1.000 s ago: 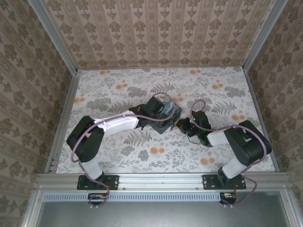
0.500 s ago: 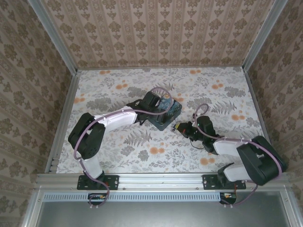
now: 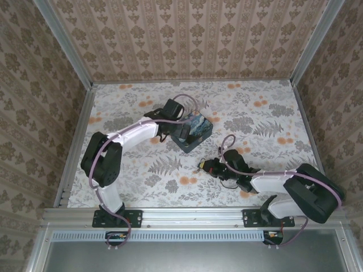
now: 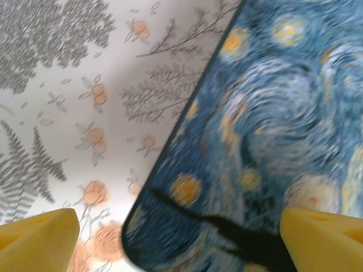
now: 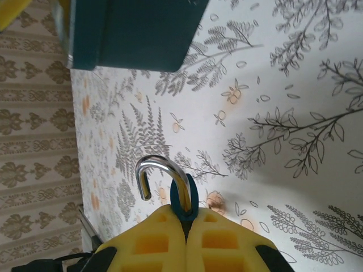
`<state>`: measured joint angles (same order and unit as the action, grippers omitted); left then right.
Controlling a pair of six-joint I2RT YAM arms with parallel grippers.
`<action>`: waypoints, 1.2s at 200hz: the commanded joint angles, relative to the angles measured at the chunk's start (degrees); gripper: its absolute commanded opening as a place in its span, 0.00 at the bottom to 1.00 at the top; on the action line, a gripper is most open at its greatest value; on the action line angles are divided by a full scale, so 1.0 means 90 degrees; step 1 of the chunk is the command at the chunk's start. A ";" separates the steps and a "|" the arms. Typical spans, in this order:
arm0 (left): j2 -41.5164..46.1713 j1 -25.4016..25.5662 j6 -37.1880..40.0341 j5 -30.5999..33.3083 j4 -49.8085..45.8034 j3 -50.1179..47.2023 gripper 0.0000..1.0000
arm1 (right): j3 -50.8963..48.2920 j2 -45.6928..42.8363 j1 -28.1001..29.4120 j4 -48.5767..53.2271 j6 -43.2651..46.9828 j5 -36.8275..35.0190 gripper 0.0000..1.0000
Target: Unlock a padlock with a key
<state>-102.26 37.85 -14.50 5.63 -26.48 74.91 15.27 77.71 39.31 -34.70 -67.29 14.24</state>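
My right gripper is shut on the padlock, pinching its blue body between the yellow pads. The silver shackle curves up out of the body with its free end hanging open. In the top view that gripper sits low over the table, in front of the dark-blue starry-night box. My left gripper hovers open over the box's painted lid, its fingers wide apart with nothing between them. The key is out of view.
The floral table is fenced by patterned walls and a metal rail along the near edge. In the right wrist view the box stands at the top left.
My right gripper drew back from the box toward the near edge, carrying the padlock. My left arm swung to the box's far-left side, and the box shifted slightly away.
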 commanded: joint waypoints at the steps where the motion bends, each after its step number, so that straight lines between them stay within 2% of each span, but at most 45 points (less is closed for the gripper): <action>1: 0.0664 -0.0174 -0.0155 -0.0573 -0.0465 0.0162 1.00 | -0.0065 0.0382 0.0095 -0.0490 -0.0198 -0.0291 0.00; 20: 0.1049 -0.0248 -0.0304 -0.0823 -0.0476 0.0101 1.00 | -0.0104 0.0631 0.0095 -0.0675 -0.0219 -0.0307 0.03; 53: 0.1672 -0.0288 -0.0436 -0.1014 -0.0582 -0.0064 1.00 | -0.0162 0.0557 0.0078 -0.0478 -0.0172 -0.0409 0.31; 76: 0.2060 -0.0347 -0.0568 -0.1137 -0.0614 -0.0203 1.00 | -0.0230 0.0262 0.0027 -0.0035 -0.0103 -0.0517 0.45; 110: 0.2561 -0.0434 -0.0683 -0.1165 -0.0752 -0.0296 1.00 | -0.0337 -0.0991 -0.0262 0.1225 0.0161 -0.0574 0.61; 130: 0.2863 -0.0500 -0.0673 -0.1019 -0.0860 -0.0316 1.00 | -0.0369 -0.2053 -0.0631 0.2309 0.0375 -0.0538 0.75; 149: 0.3170 -0.0550 -0.0669 -0.0582 -0.0869 -0.0410 1.00 | -0.0090 -0.3295 -0.1133 0.3781 0.0777 -0.0566 0.90; 170: 0.3574 -0.0651 -0.0583 0.0027 -0.0611 -0.0697 1.00 | 0.0585 -0.4408 -0.1896 0.5246 0.1388 -0.0655 0.98; 185: 0.3823 -0.0774 -0.0416 0.0408 -0.0345 -0.0936 1.00 | 0.1256 -0.4679 -0.2543 0.5918 0.1966 -0.0615 0.99; 213: 0.4271 -0.1024 -0.0127 0.1135 0.0297 -0.1527 1.00 | 0.2475 -0.3975 -0.3549 0.6625 0.2921 -0.0451 1.00; 240: 0.4691 -0.1117 0.0356 0.1779 0.0851 -0.1977 1.00 | 0.3097 -0.3295 -0.3969 0.6575 0.3475 -0.0800 0.99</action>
<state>-63.20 28.42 -16.64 13.41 -25.30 59.72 39.88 44.05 5.87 17.87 -44.36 9.52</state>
